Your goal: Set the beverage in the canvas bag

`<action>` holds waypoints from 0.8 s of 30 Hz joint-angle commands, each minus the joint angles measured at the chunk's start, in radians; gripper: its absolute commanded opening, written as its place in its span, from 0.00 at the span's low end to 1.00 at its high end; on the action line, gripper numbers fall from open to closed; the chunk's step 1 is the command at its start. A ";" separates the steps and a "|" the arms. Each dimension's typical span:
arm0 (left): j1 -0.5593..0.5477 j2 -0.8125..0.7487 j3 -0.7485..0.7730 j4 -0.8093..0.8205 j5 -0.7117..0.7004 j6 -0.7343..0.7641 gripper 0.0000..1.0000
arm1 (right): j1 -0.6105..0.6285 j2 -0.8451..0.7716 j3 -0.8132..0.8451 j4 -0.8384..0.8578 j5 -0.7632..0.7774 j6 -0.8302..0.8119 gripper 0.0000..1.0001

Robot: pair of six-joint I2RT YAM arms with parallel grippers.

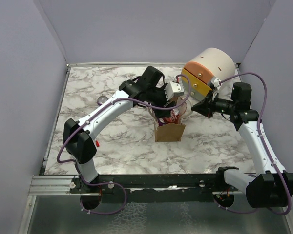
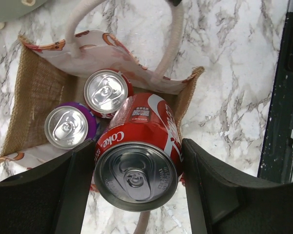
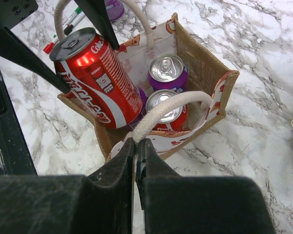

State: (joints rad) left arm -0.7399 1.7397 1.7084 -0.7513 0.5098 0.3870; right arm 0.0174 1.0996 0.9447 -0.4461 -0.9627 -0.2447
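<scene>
The beverage is a red Coke can (image 2: 136, 161), tilted, with its lower end inside the mouth of the canvas bag (image 2: 36, 92) and its top leaning out over the rim. My left gripper (image 2: 136, 180) is shut on the can's sides. A red can (image 2: 106, 92) and a purple can (image 2: 67, 126) stand upright inside the bag. My right gripper (image 3: 136, 146) is shut on one pale rope handle (image 3: 171, 105) and holds it up beside the bag (image 3: 205, 63). In the top view the bag (image 1: 169, 130) stands mid-table between both arms.
A large cream-and-orange cylinder (image 1: 210, 70) lies at the back right, close behind my right arm. Marker pens (image 3: 68, 24) and a purple object (image 3: 112, 7) lie on the marble to the left of the bag. A small grey round object (image 1: 102, 100) sits at the left.
</scene>
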 commanded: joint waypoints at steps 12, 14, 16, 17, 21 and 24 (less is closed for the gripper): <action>-0.019 -0.024 -0.031 -0.048 0.219 0.086 0.00 | -0.004 -0.010 -0.017 0.024 -0.020 -0.005 0.01; -0.027 -0.018 -0.029 -0.067 0.226 0.111 0.00 | -0.003 -0.010 -0.018 0.025 -0.018 -0.007 0.01; -0.034 -0.010 -0.025 -0.085 0.222 0.125 0.00 | -0.003 -0.008 -0.018 0.025 -0.018 -0.005 0.01; -0.035 -0.007 -0.024 -0.087 0.220 0.127 0.00 | -0.004 -0.005 -0.018 0.026 -0.018 -0.006 0.01; -0.037 -0.004 -0.026 -0.065 0.182 0.106 0.00 | -0.003 0.001 -0.016 0.025 -0.020 -0.005 0.01; -0.038 -0.012 -0.024 -0.036 0.145 0.092 0.00 | -0.003 0.002 -0.018 0.027 -0.021 -0.005 0.01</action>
State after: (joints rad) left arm -0.7635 1.7397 1.6878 -0.7933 0.6495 0.4961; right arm 0.0174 1.0996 0.9390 -0.4404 -0.9627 -0.2443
